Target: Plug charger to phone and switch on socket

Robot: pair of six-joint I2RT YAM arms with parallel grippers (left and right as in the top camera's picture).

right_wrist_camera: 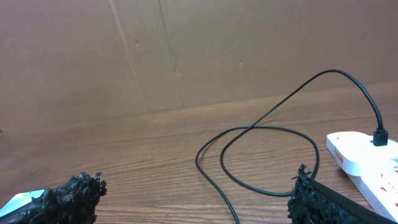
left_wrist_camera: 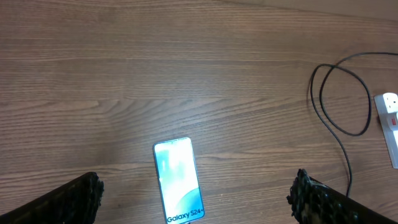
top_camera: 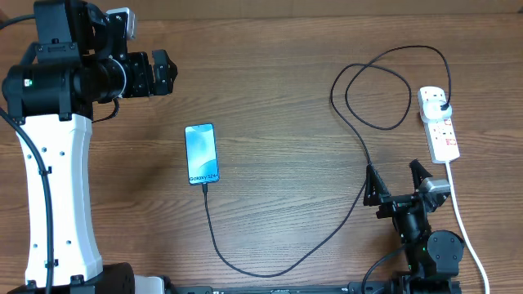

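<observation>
The phone (top_camera: pixel 201 153) lies flat mid-table, its light-blue screen reading "Galaxy S24"; it also shows in the left wrist view (left_wrist_camera: pixel 178 179). The black charger cable (top_camera: pixel 278 265) runs from the phone's near end, loops at the back right (top_camera: pixel 376 90), and its black plug (top_camera: pixel 442 106) sits in the white socket strip (top_camera: pixel 440 126). My left gripper (top_camera: pixel 160 72) is open and empty, high at the back left, away from the phone. My right gripper (top_camera: pixel 397 178) is open and empty near the front right, over the cable, left of the socket (right_wrist_camera: pixel 367 158).
The socket's white cord (top_camera: pixel 466 237) trails toward the front right edge. A brown cardboard wall (right_wrist_camera: pixel 186 50) stands behind the table. The cable loop (right_wrist_camera: pixel 267 155) lies on the wood beyond my right fingers.
</observation>
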